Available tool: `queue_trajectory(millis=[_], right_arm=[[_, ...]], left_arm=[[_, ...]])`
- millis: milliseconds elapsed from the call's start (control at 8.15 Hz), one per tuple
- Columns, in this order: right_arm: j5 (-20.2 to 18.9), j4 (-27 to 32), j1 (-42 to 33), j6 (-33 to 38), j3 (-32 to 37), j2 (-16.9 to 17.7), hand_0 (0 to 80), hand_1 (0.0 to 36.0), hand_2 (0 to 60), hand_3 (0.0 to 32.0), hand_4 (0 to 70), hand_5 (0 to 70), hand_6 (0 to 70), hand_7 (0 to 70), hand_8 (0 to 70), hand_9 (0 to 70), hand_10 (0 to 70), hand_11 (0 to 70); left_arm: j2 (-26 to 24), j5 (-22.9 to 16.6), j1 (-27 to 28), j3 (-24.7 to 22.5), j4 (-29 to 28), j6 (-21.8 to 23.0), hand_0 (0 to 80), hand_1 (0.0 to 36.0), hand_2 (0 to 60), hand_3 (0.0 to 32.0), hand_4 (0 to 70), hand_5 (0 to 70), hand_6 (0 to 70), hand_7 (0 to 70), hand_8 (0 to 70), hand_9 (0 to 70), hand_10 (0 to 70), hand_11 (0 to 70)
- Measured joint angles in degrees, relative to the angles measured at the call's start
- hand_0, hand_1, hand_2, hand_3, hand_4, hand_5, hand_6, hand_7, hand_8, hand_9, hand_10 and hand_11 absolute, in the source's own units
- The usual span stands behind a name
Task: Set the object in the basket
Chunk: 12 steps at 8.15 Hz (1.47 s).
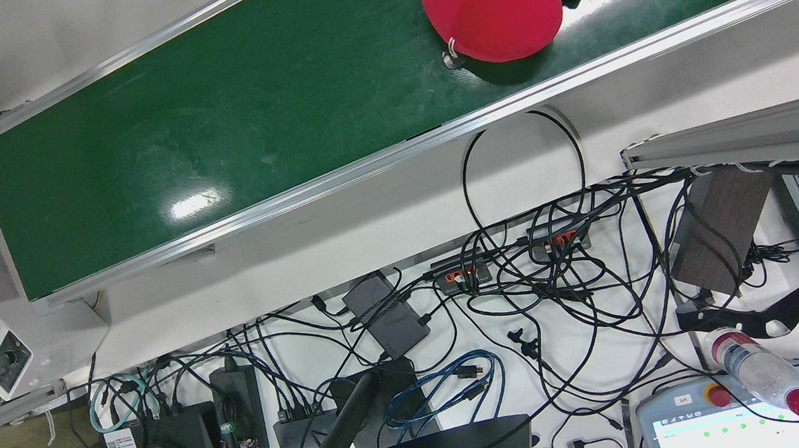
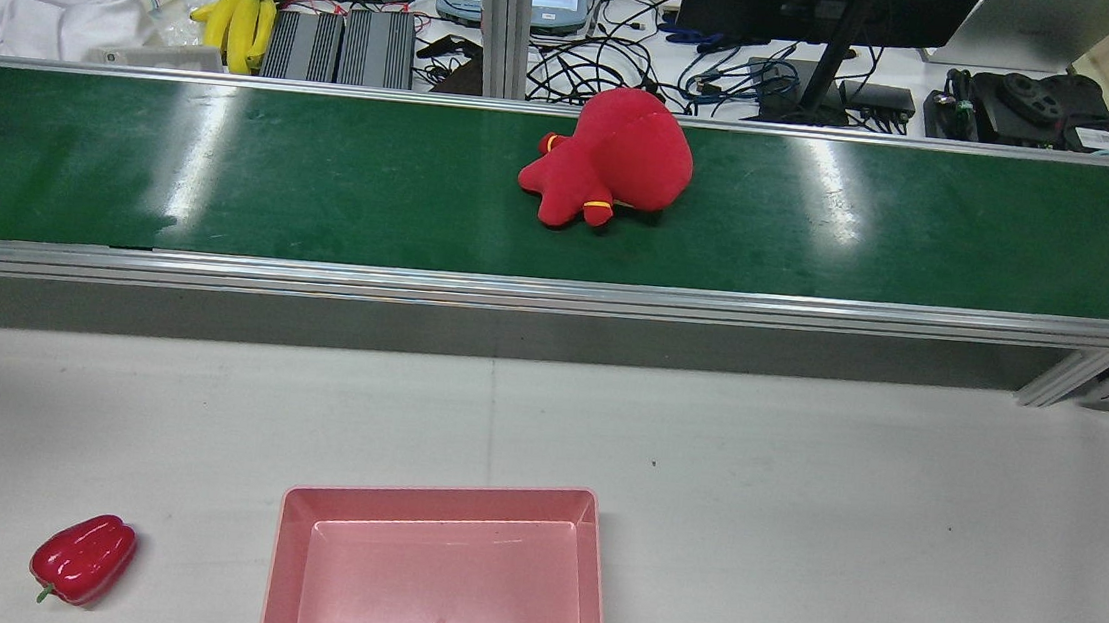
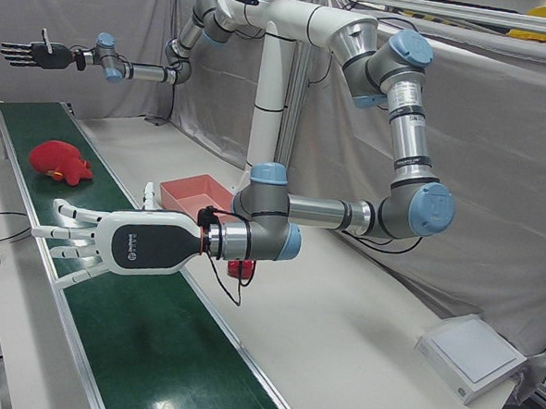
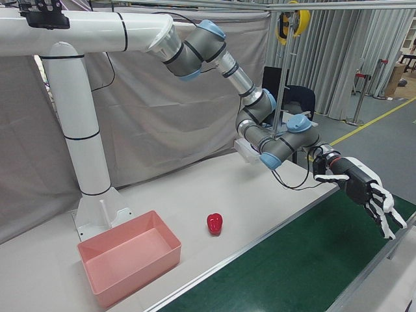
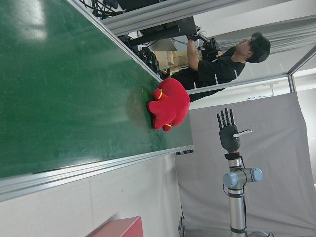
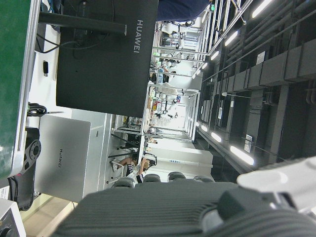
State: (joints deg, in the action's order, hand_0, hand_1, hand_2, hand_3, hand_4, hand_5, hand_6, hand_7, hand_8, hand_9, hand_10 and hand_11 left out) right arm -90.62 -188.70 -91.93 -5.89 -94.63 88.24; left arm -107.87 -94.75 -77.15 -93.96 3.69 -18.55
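Note:
A red plush toy (image 2: 618, 161) lies on the green conveyor belt (image 2: 325, 181), also in the front view (image 1: 488, 12) and the left-front view (image 3: 60, 162). The pink basket (image 2: 443, 498) stands empty on the grey table, near the pedestal (image 4: 127, 257). My left hand (image 3: 113, 241) hovers flat over the belt, fingers spread, holding nothing; the plush (image 5: 170, 103) lies well ahead of it. My right hand (image 3: 27, 53) hangs high beyond the plush, fingers spread and empty, and also shows in the left hand view (image 5: 228, 131).
A red bell pepper (image 2: 83, 558) lies on the table left of the basket. Beyond the belt are monitors, cables, bananas (image 2: 239, 18) and a water bottle (image 1: 762, 372). A person (image 5: 222, 61) stands behind the belt's far end.

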Motion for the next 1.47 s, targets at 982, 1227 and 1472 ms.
queue_trajectory(millis=[982,1227,1472], right_arm=[[0.0,0.0,0.0,0.0,0.0,0.0,0.0,0.0,0.0,0.0,0.0,0.0,0.0,0.0,0.0,0.0,0.0,0.0],[0.0,0.0,0.0,0.0,0.0,0.0,0.0,0.0,0.0,0.0,0.0,0.0,0.0,0.0,0.0,0.0,0.0,0.0],[0.0,0.0,0.0,0.0,0.0,0.0,0.0,0.0,0.0,0.0,0.0,0.0,0.0,0.0,0.0,0.0,0.0,0.0]], left_arm=[[0.0,0.0,-0.1,0.0,0.0,0.0,48.1,7.7,0.0,20.6,3.4,29.8,4.2,8.5,14.4,13.6,2.1,4.1],[0.0,0.0,-0.1,-0.1,0.0,0.0,48.3,7.8,0.0,20.8,3.7,30.6,4.2,8.4,14.3,13.6,1.9,3.8],[-0.1,-0.1,-0.2,-0.3,0.0,0.2,48.0,7.6,0.0,20.6,3.7,30.5,4.3,8.6,14.5,13.7,2.2,4.2]])
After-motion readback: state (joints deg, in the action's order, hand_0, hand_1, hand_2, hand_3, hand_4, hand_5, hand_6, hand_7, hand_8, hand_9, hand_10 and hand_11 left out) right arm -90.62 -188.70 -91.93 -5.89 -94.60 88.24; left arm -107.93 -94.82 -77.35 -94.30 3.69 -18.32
